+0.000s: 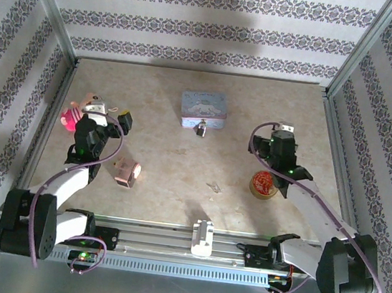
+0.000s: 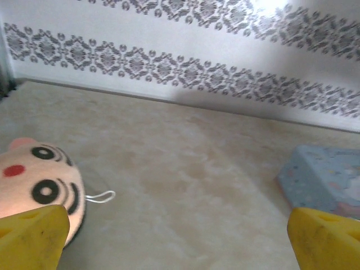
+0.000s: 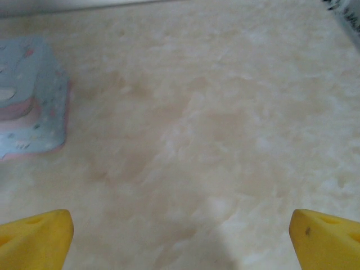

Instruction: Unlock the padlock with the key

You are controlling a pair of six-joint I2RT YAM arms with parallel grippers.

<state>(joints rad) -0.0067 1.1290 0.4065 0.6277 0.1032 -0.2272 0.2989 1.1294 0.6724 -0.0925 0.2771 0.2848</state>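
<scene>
Now, padlock [image 1: 201,128]: it sits right at the front side of the blue tin [image 1: 203,108]. I cannot tell if it hangs on the tin or just lies against it. It is out in the open, so I think an arm can get at it.
Key [image 1: 214,187]: a faint small thing lying flat and alone on the table [image 1: 173,154]. It is well in front of the tin, on the side nearer the arms. I guess it is waiting to be picked up.
Left gripper [image 2: 180,242]: well off to the left of the tin, by the pink soft toy [image 1: 74,117]. Its yellow fingers [image 2: 31,236] are wide apart and hold nothing.
Right gripper [image 3: 180,239]: off to the right of the tin, over bare table. Its fingers are wide apart with nothing in them.
Why so: both arms look ready, not busy. I think the padlock and key are not yet touched.
Count: one padlock, one key, one tin, one soft toy, one round red thing [image 1: 263,183], one small pink-and-tan thing [image 1: 126,171], one white block [image 1: 203,238], two grippers.
</scene>
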